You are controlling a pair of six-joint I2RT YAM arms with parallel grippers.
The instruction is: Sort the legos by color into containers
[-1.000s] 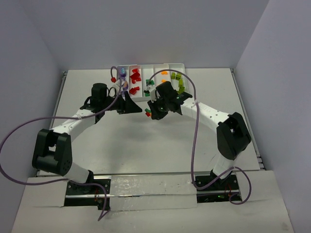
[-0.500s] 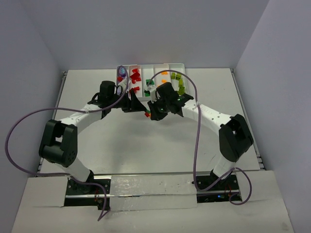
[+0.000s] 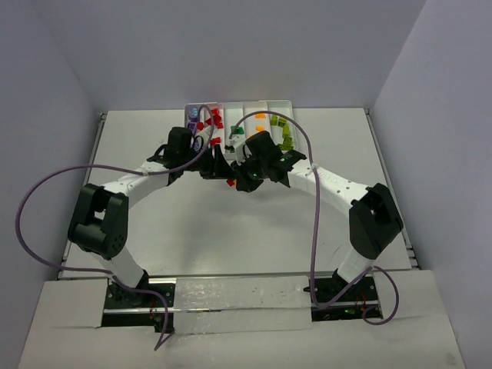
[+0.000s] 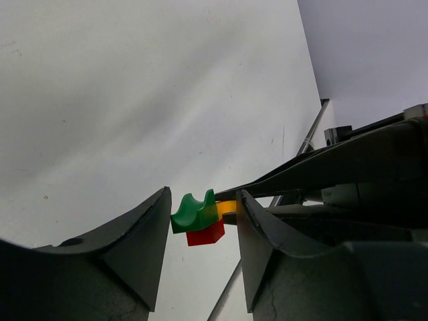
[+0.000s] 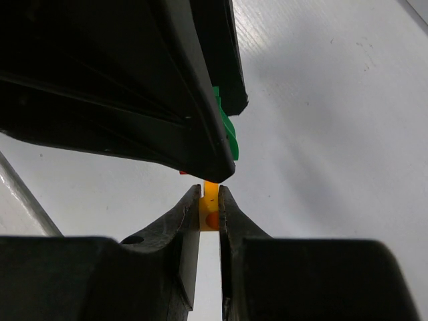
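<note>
A small stack of legos hangs in the air between both grippers: a dark green brick (image 4: 194, 212) on a red brick (image 4: 206, 233), with a yellow brick (image 5: 210, 212) joined at the side. My right gripper (image 5: 210, 190) is shut on the yellow brick. My left gripper (image 4: 202, 200) is open, with one finger on each side of the green and red bricks and only a narrow gap. From above, both grippers meet just in front of the containers (image 3: 280, 104), which hold sorted purple, red, green, orange and lime bricks.
The left gripper's dark finger (image 5: 167, 100) fills the upper part of the right wrist view. Purple cables loop from both arms over the table (image 3: 246, 231). The table's metal edge rail (image 4: 307, 137) runs behind the stack.
My left arm has swung right toward the right gripper, and its jaws have narrowed around the stack. The right gripper has kept its grip and shifted only slightly.
</note>
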